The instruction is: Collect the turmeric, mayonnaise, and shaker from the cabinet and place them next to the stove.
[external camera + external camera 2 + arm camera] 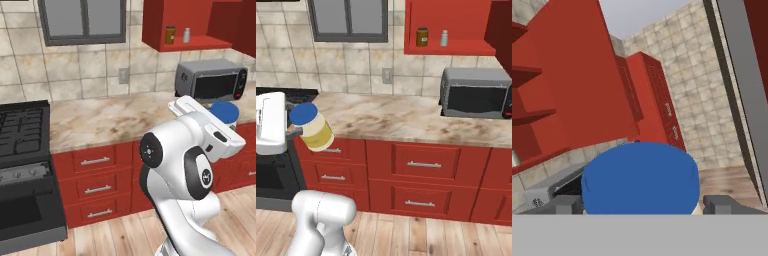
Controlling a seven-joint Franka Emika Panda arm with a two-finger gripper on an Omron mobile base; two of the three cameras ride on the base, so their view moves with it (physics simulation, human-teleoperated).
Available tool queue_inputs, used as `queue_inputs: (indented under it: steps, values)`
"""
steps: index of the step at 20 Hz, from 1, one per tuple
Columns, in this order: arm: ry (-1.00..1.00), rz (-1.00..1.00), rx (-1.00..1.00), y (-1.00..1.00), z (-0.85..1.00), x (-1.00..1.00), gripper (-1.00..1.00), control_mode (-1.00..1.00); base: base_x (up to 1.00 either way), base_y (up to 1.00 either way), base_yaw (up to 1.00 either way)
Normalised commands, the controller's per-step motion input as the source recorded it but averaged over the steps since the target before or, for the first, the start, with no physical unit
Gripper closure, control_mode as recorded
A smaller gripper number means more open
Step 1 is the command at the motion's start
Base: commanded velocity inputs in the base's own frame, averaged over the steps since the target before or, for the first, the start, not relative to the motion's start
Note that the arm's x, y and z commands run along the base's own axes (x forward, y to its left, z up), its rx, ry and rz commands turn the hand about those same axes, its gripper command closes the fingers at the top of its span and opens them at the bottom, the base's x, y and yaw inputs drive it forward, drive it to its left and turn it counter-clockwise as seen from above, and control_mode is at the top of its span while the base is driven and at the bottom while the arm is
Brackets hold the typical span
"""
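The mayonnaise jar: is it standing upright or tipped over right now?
Tipped. The mayonnaise leans in the gripper above the floor, blue lid up and to the left.

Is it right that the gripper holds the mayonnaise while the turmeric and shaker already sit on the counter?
Not quite. The gripper does hold the mayonnaise, but the turmeric and shaker are on the cabinet shelf, not on the counter. The right base view shows it.
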Motion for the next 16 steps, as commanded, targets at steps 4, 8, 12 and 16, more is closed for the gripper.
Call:
queue_inputs:
  steps: [4,8,12,16]
  values:
    - [0.0,0.0,0.0,0.0,0.0,0.0,1.0,1.0,0.41,0.7,0.12]
    - [0.0,0.0,0.0,0.0,0.0,0.0,1.0,1.0,0.52,0.56,0.1]
    - [0.0,0.0,0.0,0.0,0.0,0.0,1.0,1.0,0.7,0.48,0.08]
    - [0.0,0.0,0.0,0.0,0.0,0.0,1.0,1.0,0.71,0.55,0.06]
